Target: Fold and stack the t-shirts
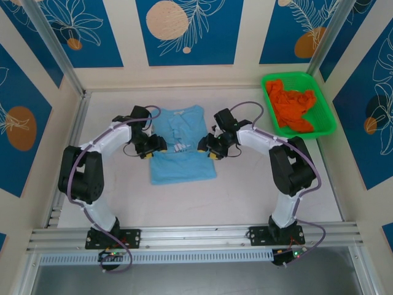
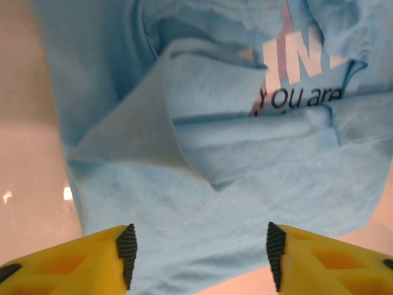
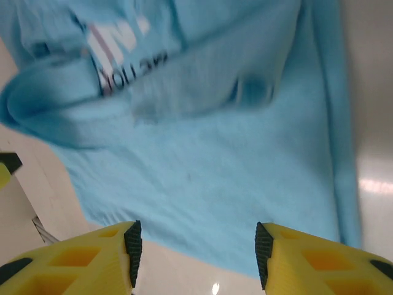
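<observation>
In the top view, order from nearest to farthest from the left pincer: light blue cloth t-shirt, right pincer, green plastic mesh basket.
1. Light blue cloth t-shirt: directly beside the left pincer, table centre.
2. Right pincer: across the shirt, at its right edge.
3. Green plastic mesh basket: far right corner.

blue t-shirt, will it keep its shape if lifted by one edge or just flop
Probably floppy: the blue t-shirt lies in soft folds, so a lifted edge would likely drape and the folds fall open. It looks thin, so likely light. Pushed, it would probably bunch on the table rather than slide whole.
</observation>
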Robot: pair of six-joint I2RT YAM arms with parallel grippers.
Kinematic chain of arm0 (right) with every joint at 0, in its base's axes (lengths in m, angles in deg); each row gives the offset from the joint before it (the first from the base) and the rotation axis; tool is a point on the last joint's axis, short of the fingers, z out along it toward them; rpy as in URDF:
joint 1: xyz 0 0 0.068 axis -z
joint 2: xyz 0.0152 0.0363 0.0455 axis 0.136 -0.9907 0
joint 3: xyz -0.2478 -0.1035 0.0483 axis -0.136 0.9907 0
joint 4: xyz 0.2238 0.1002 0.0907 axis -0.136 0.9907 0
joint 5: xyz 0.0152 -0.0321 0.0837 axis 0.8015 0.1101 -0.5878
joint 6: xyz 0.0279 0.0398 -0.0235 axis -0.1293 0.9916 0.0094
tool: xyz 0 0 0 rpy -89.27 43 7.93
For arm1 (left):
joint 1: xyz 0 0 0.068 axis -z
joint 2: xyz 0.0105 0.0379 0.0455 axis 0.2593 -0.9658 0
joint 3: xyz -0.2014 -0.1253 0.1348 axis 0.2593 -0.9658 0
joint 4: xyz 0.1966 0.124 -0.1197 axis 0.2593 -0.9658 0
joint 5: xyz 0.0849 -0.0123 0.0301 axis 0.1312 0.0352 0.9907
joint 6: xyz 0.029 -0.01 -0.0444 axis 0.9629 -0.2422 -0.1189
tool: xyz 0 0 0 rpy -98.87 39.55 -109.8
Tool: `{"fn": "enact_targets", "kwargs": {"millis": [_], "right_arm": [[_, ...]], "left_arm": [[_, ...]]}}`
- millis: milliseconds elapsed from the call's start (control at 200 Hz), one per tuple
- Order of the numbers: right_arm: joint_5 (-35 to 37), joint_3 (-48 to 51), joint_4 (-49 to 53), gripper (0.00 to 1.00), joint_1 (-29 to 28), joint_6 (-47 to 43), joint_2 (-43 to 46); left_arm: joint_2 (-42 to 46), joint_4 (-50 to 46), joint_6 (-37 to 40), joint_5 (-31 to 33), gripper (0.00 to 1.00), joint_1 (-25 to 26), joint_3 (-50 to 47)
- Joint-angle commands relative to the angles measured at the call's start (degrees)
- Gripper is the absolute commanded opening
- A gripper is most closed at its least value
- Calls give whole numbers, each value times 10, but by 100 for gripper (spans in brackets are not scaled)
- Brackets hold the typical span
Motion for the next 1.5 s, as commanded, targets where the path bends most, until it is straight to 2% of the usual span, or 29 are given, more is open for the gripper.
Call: {"fn": "enact_targets", "kwargs": {"millis": [0, 100, 265, 390, 505, 565, 675, 825, 1125, 1190, 1240, 1285, 1370, 1455, 1495], "right_arm": [[3, -30, 14, 55, 10, -24, -27], [4, -63, 42, 54, 17, -25, -56], [10, -94, 67, 54, 30, -20, -87], [3, -120, 85, 50, 36, -14, -110], [-11, -125, 83, 42, 40, 2, -120], [-22, -130, 84, 34, 42, 8, -126], [-41, -140, 87, 20, 47, 20, -134], [-67, -168, 115, 12, 63, 46, -151], [-102, -267, 215, 10, 99, 103, -217], [-102, -301, 247, 12, 105, 111, -243], [-112, -322, 257, 16, 109, 121, -261], [-120, -338, 263, 24, 113, 131, -275], [-127, -361, 268, 40, 117, 143, -290], [-111, -381, 281, 50, 120, 140, -288], [-103, -382, 283, 51, 122, 137, -280]], "left_arm": [[-18, 40, -38, -23, 64, -8, -9], [-36, 54, -55, -40, 62, -10, -10], [-44, 9, -53, 20, 57, -10, 10], [-50, 9, -55, 22, 50, -11, 9], [-65, 10, -54, 16, 41, -11, 20], [-74, 8, -53, 15, 35, -11, 29], [-84, 0, -53, 20, 16, -11, 44], [-93, -17, -48, 29, 0, -12, 64], [-122, -26, -67, 36, 0, -41, 101], [-135, -31, -76, 37, 0, -47, 111], [-146, -41, -86, 39, 0, -52, 117], [-151, -43, -93, 37, 19, -54, 118], [-149, -47, -105, 49, 21, -58, 116], [-132, -47, -120, 80, 45, -64, 115], [-123, -45, -123, 91, 48, -66, 119]]}}
